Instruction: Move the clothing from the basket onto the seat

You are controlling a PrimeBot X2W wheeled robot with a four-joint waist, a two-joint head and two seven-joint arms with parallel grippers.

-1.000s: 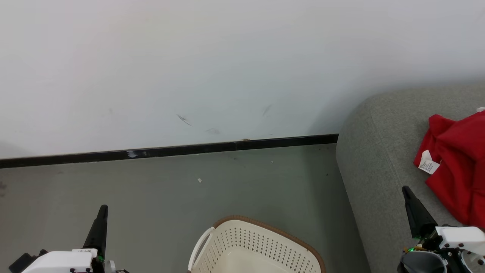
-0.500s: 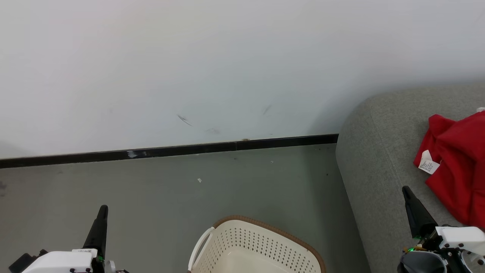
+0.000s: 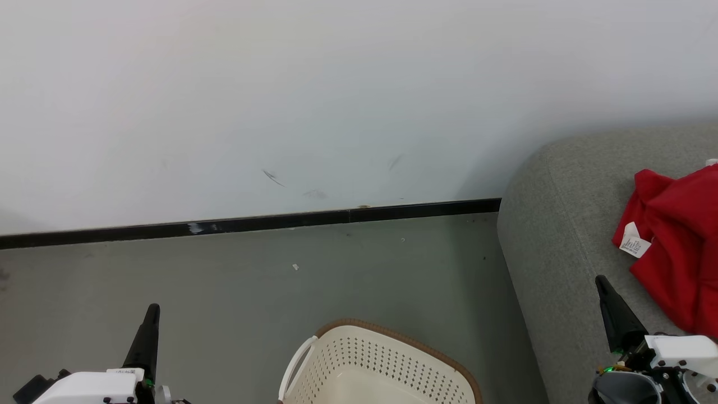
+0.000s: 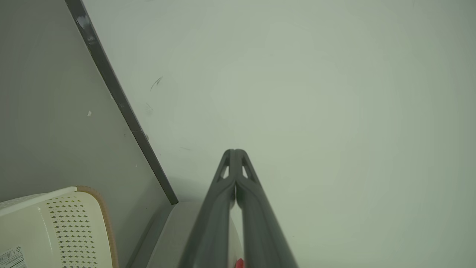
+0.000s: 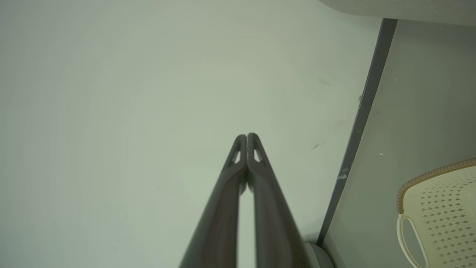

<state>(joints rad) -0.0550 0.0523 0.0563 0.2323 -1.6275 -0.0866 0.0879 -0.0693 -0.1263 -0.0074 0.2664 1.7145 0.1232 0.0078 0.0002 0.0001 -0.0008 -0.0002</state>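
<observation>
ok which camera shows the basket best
The head view: the basket sits bottom centre with its brown rim, perforated far wall and one handle, cut off below. The left wrist view catches a labelled corner; the right wrist view, a corner with a handle.

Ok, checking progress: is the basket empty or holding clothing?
Empty as far as shown: the basket shows bare cream plastic inside; a red garment lies on the seat.

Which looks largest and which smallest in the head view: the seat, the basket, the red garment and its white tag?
1. The seat.
2. The basket and the red garment: too alike to rank, and both are cut off by the picture's edge.
3. The white tag.
</observation>
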